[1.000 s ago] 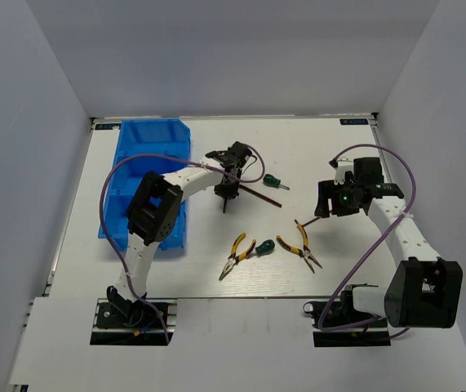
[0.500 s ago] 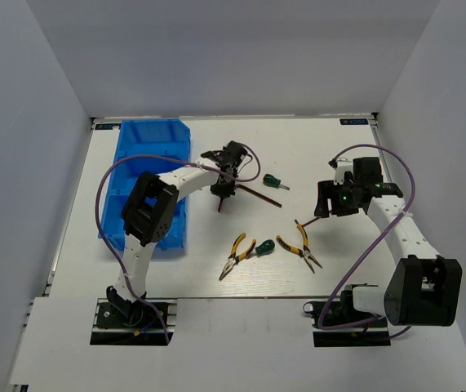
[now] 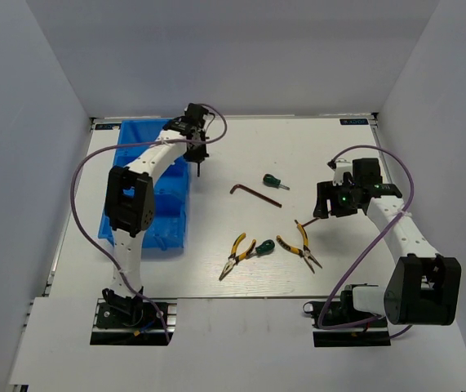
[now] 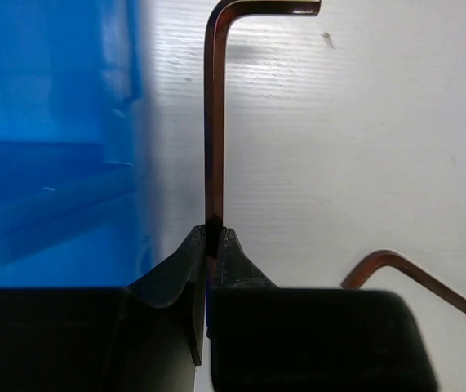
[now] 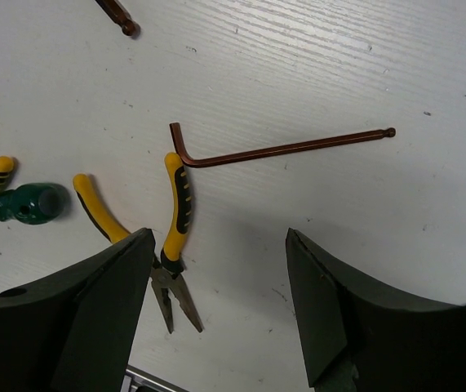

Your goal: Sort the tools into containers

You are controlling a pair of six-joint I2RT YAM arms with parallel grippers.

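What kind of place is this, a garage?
More likely a robot lab test bench: left arm and right arm bolted to a white table, plain panels around it, pliers and blue bins laid out.

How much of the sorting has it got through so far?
Barely started: I see no tool in the bins. The left claw grips one hex key beside them. Left on the table: two other hex keys, two screwdrivers, two pliers. The right claw hangs open, empty.

White matte tabletop [image 3: 298,139], faint grain in the wrist views. Plain pale grey-blue wall panels [image 3: 233,57] enclose it at back, left and right. Light even and diffuse, shadows soft.
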